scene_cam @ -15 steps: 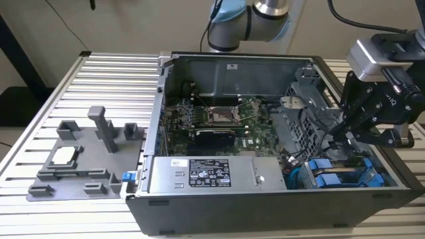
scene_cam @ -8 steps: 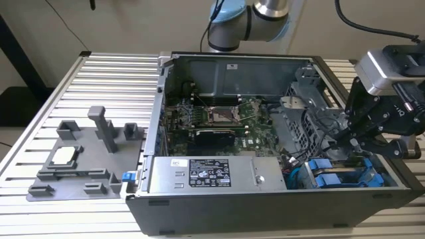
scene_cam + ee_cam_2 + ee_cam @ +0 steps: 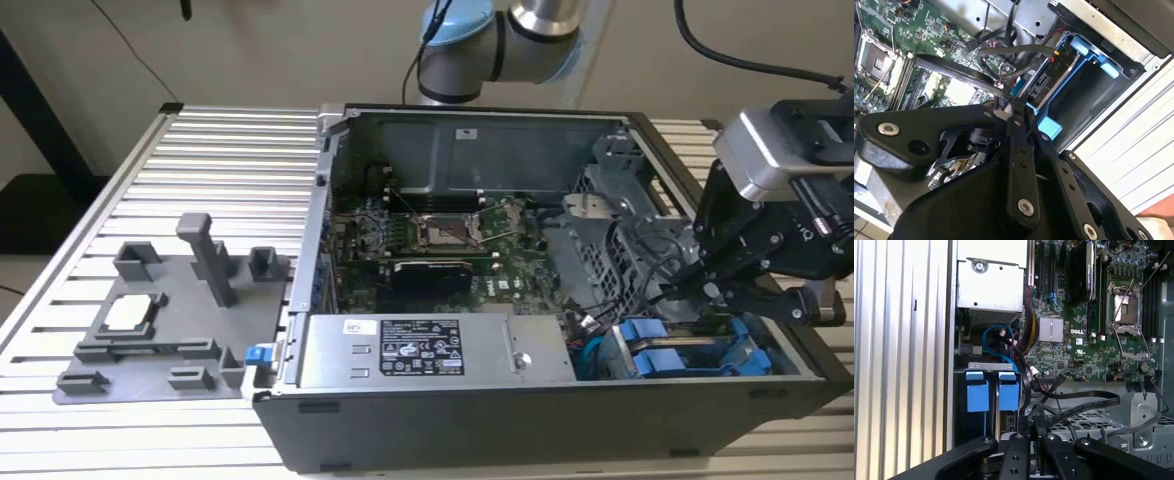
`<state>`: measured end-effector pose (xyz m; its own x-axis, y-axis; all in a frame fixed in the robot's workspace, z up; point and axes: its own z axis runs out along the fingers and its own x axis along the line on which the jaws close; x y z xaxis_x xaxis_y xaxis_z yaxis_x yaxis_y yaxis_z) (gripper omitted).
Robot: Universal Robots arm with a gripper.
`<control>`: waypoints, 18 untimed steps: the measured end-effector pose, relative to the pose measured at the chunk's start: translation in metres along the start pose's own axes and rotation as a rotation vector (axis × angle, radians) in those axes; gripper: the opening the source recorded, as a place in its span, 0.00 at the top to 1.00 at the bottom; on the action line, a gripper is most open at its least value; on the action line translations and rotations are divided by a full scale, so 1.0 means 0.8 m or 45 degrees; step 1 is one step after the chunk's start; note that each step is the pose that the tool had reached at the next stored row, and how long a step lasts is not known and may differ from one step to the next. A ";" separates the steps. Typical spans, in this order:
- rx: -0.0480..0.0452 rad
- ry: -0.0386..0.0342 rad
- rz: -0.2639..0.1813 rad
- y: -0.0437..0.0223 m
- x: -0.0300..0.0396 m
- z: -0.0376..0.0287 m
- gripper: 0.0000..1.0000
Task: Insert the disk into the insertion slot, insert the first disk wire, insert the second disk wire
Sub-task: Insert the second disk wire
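slatted table [image 3: 200,150], open pc case [image 3: 534,420]; gripper [image 3: 683,290] angled down beside disk [image 3: 674,355], fingers pinched together on a cable.

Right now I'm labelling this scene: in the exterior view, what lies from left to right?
Grey plastic parts fixture → labelled grey power supply box → bright blue plastic carrier brackets in the grey sheet-metal drive bay → black gripper above them.

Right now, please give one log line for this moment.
disk: seated in insertion slot | pincer: shut on a wire connector, above the disk's rear | location: computer case corner at the exterior view's right
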<state>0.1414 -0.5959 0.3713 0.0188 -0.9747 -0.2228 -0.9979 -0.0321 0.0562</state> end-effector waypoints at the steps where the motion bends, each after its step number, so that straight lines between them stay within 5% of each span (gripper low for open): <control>1: 0.000 0.0001 0.000 0.0000 0.0000 0.0000 0.84; 18: 0.001 0.0001 0.000 -0.0106 0.0062 0.0090 0.84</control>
<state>0.1495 -0.5989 0.3627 0.0189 -0.9747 -0.2227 -0.9979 -0.0321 0.0556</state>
